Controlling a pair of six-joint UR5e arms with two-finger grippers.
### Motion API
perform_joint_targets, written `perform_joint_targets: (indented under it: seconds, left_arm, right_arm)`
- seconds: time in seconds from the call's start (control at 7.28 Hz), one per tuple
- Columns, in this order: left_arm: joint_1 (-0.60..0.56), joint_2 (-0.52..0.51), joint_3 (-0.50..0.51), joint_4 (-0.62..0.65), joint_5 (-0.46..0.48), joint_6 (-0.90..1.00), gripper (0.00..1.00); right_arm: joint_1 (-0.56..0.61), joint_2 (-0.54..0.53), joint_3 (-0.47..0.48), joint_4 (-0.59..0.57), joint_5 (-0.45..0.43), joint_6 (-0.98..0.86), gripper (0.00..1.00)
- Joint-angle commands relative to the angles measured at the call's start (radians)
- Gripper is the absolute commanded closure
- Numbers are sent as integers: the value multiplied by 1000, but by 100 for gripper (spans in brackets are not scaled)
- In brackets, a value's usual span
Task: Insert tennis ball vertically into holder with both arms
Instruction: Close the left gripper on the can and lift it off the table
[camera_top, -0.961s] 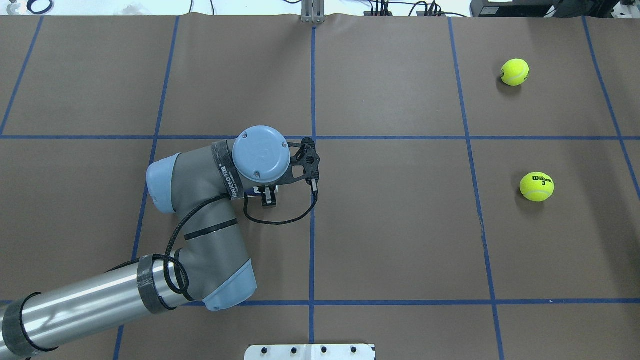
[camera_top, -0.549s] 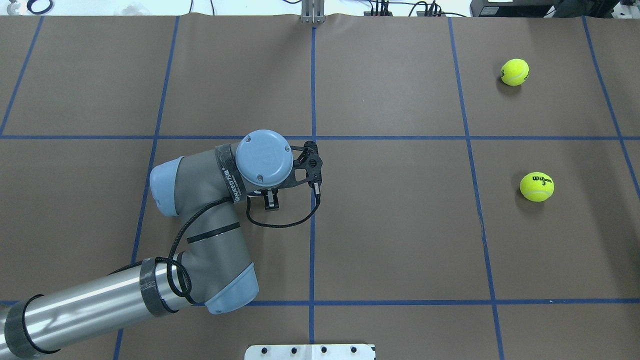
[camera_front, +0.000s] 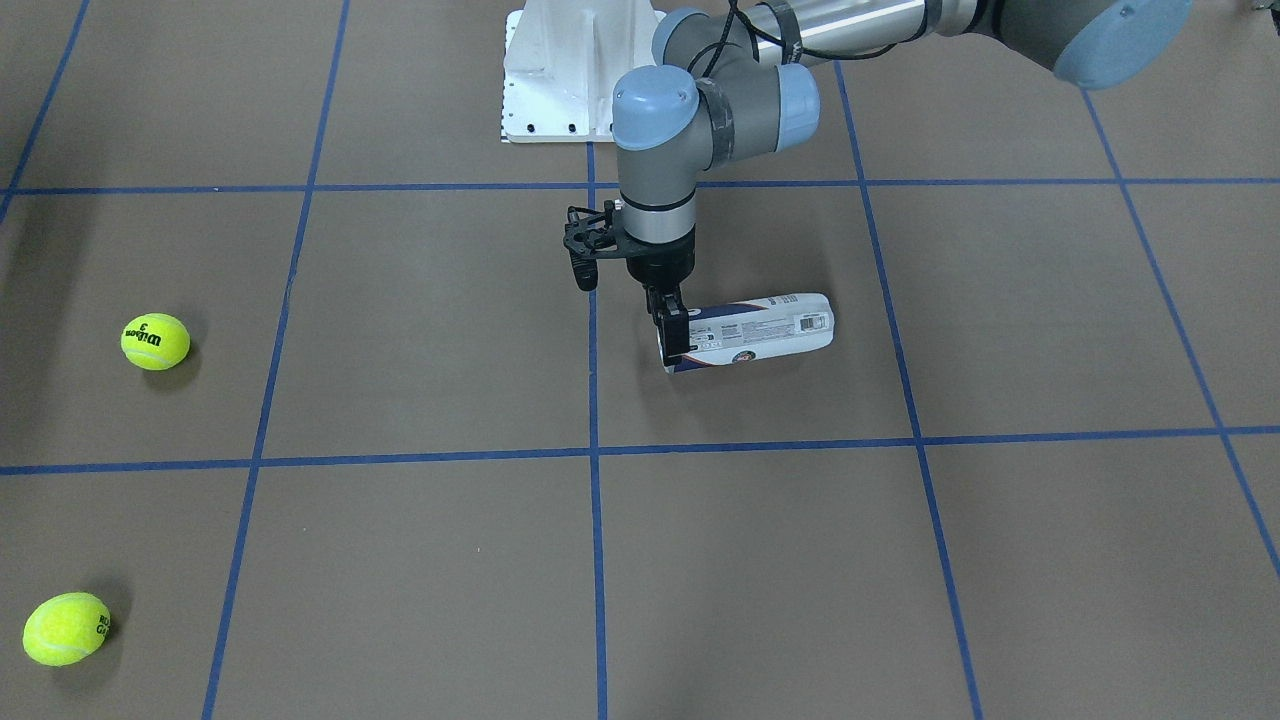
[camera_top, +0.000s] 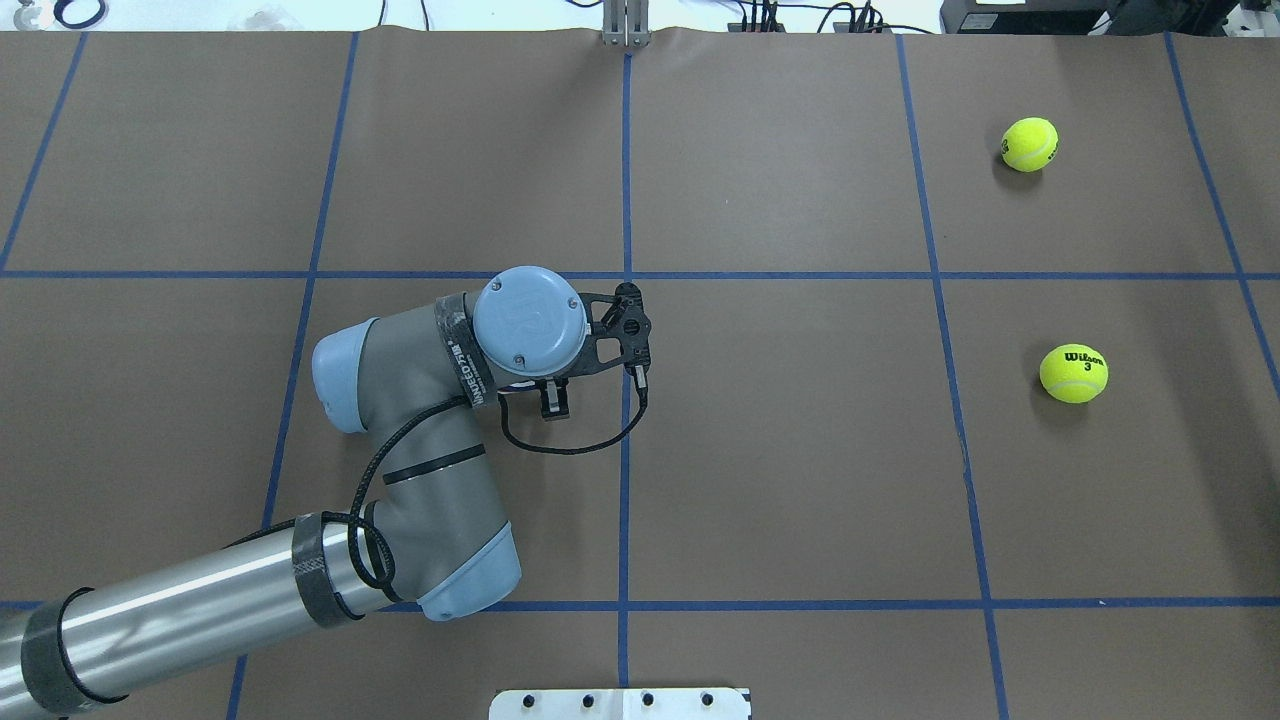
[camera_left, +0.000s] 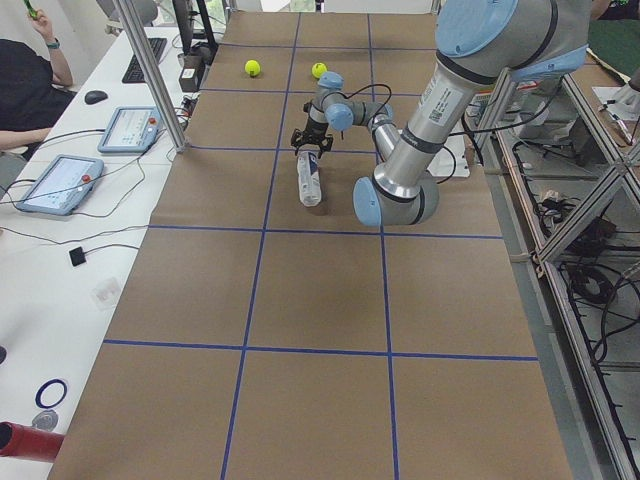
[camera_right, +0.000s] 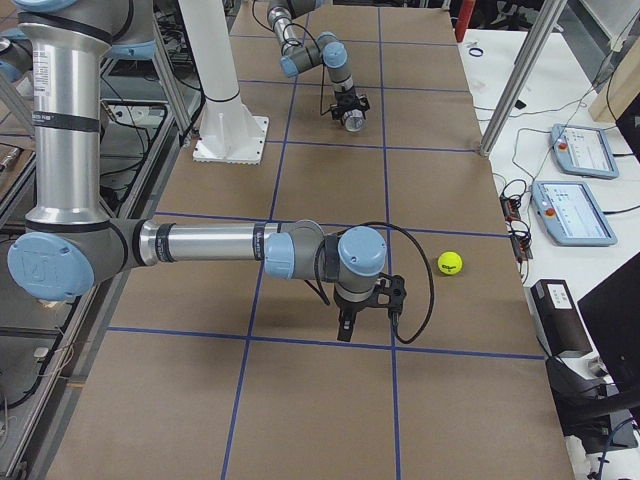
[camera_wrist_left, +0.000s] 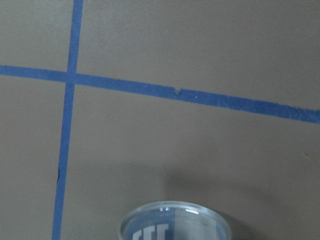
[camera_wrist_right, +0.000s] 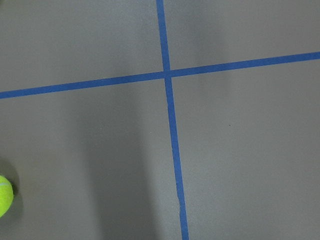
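Note:
The holder is a clear can with a navy and white label, lying on its side near the table's middle. My left gripper points down and straddles its open end, still open. The can's rim shows at the bottom of the left wrist view. In the overhead view my left wrist hides the can and only one finger shows. Two tennis balls lie far to the right. My right gripper hovers well above the table near one ball; I cannot tell whether it is open or shut.
The white robot base stands at the table's near edge. Blue tape lines divide the brown table. A ball shows at the left edge of the right wrist view. Operator tablets sit off the table.
My left wrist and gripper have shifted slightly to the right and a little toward the robot. The balls have not moved.

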Motion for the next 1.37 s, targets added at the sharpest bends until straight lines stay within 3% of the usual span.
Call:
perform_joint_targets:
  seconds: [0.0, 0.55, 0.69, 1.1, 1.24]
  left_arm:
    - [-1, 2, 0, -1, 0, 3, 4]
    - [-1, 8, 3, 6, 2, 6, 8]
    - [-1, 8, 3, 6, 2, 2, 18]
    - [-20, 8, -65, 3, 12, -65, 72]
    - [-23, 10, -149, 2, 91, -87, 77]
  right_arm:
    - [0, 0, 1, 2, 0, 3, 1]
    - [0, 0, 1, 0, 2, 4, 1]
    - [0, 0, 0, 0, 2, 4, 1]
    - [0, 2, 1, 0, 2, 6, 1]
    - [0, 5, 1, 0, 2, 6, 1]
